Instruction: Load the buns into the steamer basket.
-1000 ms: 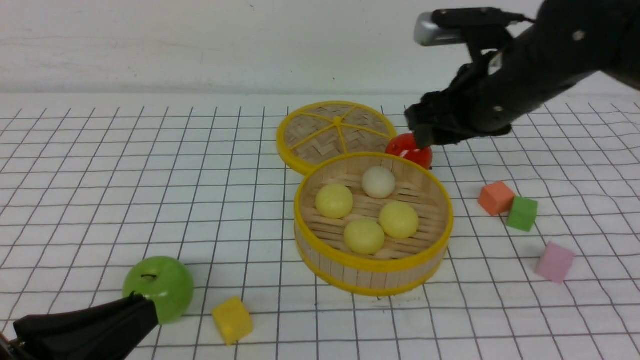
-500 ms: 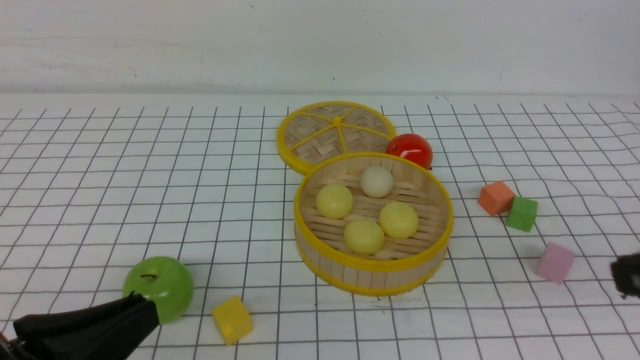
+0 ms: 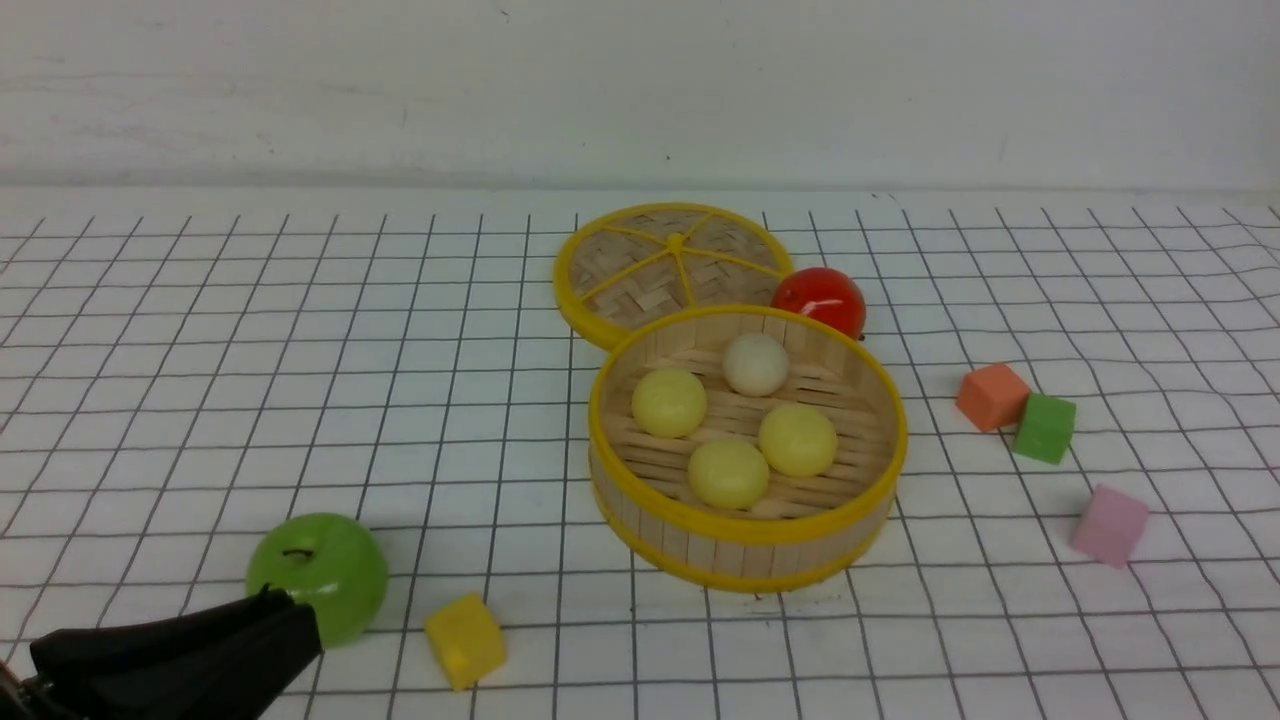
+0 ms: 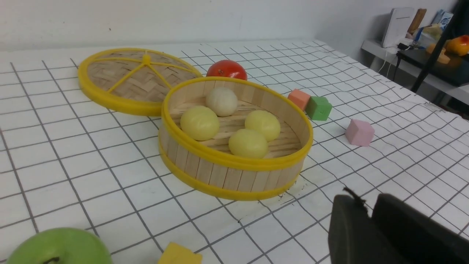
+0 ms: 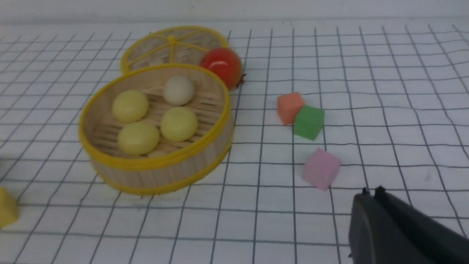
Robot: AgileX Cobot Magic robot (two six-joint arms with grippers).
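Here, four smooth round buns [image 3: 745,415], three pale yellow and one off-white, sit inside the round bamboo-slat steamer basket [image 3: 748,540] on the gridded tabletop [image 3: 200,350]. Its flat woven lid [image 3: 660,255] lies just behind, with a glossy red fruit [image 3: 820,297] beside it. The right claw [image 5: 370,194], above the fruit a second ago, has pulled back, its jaws together. The left claw [image 4: 366,216] rests near the green apple [image 3: 318,572], jaws nearly together.

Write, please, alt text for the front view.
A round bamboo steamer basket with yellow rims holds three pale yellow buns and one off-white bun. Its flat woven lid and a glossy red fruit lie behind it.
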